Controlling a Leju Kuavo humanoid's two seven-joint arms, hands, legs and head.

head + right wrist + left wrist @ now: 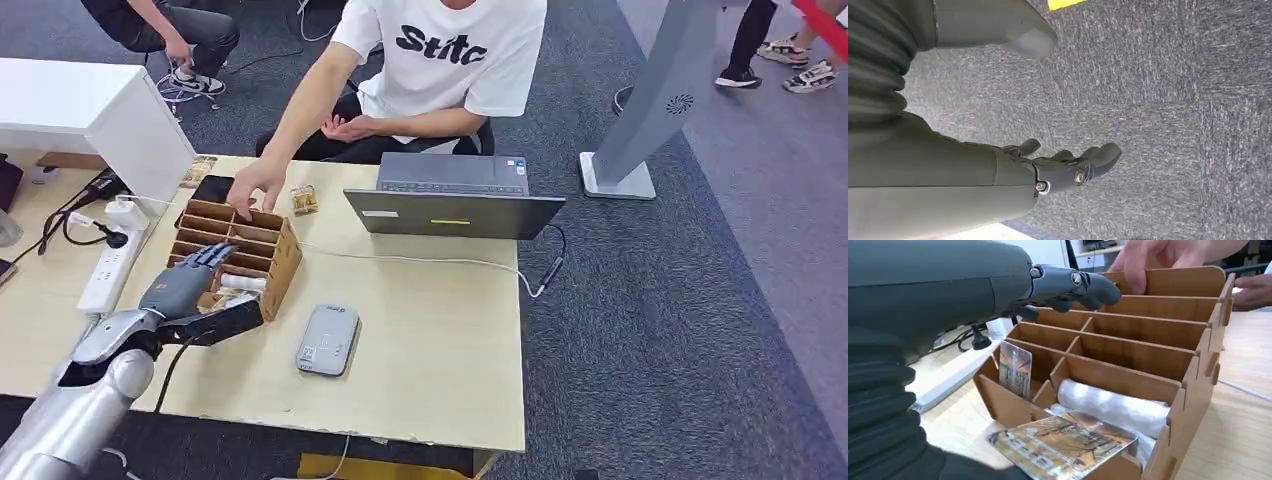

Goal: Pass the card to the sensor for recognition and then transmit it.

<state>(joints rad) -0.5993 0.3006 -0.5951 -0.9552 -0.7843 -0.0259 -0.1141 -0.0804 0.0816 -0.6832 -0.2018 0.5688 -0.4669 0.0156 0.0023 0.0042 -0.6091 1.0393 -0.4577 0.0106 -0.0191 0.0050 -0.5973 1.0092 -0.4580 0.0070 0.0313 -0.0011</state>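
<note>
Left hand point(190, 275) hovers over the near end of the wooden organizer point(270, 255), fingers point(1088, 287) stretched forward and apart, nothing in them. Right hand point(1068, 167) hangs over carpet, fingers loosely spread, empty.

Step in hand looks like reaching for a card. One card point(1015, 369) stands upright in a near slot of the organizer, thin edge up, pictured face toward the wrist camera. Another card point(1063, 445) with a brownish printed picture lies tilted at the front edge of the organizer, close under the palm. A white wrapped roll point(1113, 400) sits in the slot beside them.

To do it well: probably lower the fingers onto the card's top edge, pinch across its thin faces, lift straight up so it clears the slot walls. Card is thin and stiff, likely slippery; a shallow pinch may drop it.

Grey sensor point(328, 340) lies flat on the table point(440, 360), just right of the organizer. A person's hand point(255, 185) rests on the organizer's far end; keep clear of it.
</note>
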